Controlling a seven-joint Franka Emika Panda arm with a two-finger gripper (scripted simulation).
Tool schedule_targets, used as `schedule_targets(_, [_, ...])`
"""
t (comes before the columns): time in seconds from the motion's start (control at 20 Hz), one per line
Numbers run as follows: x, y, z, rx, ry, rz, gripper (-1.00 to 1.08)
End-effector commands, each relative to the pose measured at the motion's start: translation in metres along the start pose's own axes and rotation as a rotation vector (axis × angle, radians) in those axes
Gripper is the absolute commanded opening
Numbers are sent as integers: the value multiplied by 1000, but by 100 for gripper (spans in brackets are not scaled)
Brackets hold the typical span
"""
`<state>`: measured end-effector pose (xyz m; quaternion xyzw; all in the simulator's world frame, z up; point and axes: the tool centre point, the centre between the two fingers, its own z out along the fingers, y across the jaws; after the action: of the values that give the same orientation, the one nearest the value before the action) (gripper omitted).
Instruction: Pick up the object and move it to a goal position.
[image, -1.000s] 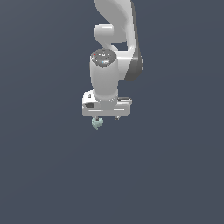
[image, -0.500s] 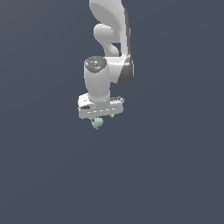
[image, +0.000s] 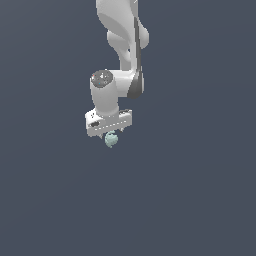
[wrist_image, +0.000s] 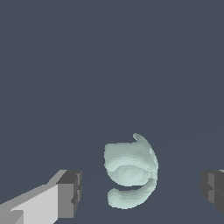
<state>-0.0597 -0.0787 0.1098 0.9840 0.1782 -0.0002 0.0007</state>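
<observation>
- The object (wrist_image: 130, 174) is a small mint-teal blob with a lumpy, folded surface. It sits between the gripper's (wrist_image: 142, 192) two dark fingertips (wrist_image: 70, 193), with clear gaps on both sides, closer to the one on its white finger.
- In the exterior view the object (image: 111, 139) shows just under the gripper (image: 110, 131). No counter edge or corner is visible against the plain dark ground, and I cannot tell whether the object rests on a surface.
- The gripper is spread wide and grips nothing; neither pad touches the blob.
- Handling, as a judgement: it looks light and rigid, and its rounded, bumpy skin could slip or roll under the pads. The fuller upper lobe seems the safest place to pinch, not the thin curled lip.
- Its long axis runs roughly crosswise to the line between the fingertips, tapering to a small point at one end.
</observation>
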Motion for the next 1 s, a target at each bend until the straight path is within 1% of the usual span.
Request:
schedule_targets(0.0, [-7,2,6,0,1,-33,100])
schedule_targets(0.3, [-18,4,13,1,1,-77,100])
schedule_targets(0.65, [-20,5,16,1,0,-81,100])
schedule_targets(0.95, [-21,4,36,1,0,-83,100])
